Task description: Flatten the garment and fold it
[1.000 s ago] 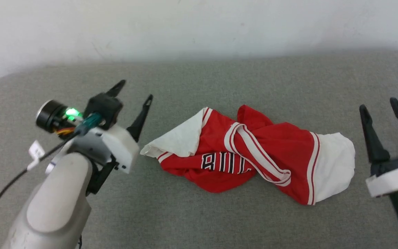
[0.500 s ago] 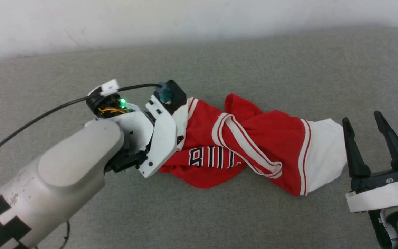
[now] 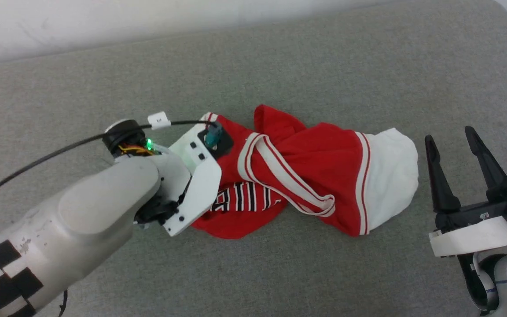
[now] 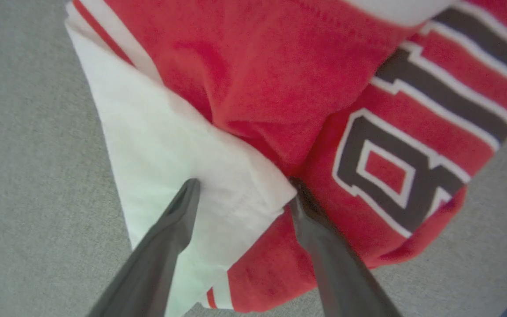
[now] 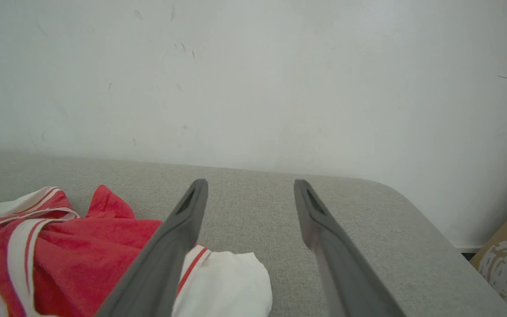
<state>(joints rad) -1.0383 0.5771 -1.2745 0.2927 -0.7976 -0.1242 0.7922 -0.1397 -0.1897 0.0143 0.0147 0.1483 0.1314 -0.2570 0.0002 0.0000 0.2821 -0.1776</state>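
Two sets of jaws stood wide, neither holding anything. Nearest, the left gripper (image 4: pixel 244 185) pointed down at the white sleeve (image 4: pixel 170 145) on the left end of the garment (image 3: pixel 315 176), fingers straddling its corner. The right gripper (image 3: pixel 449 136) hung just beside the opposite end, clear of the cloth. The garment lay crumpled, long axis left to right, on the grey cushion (image 3: pixel 280 61). The left arm looked better placed to pinch first.
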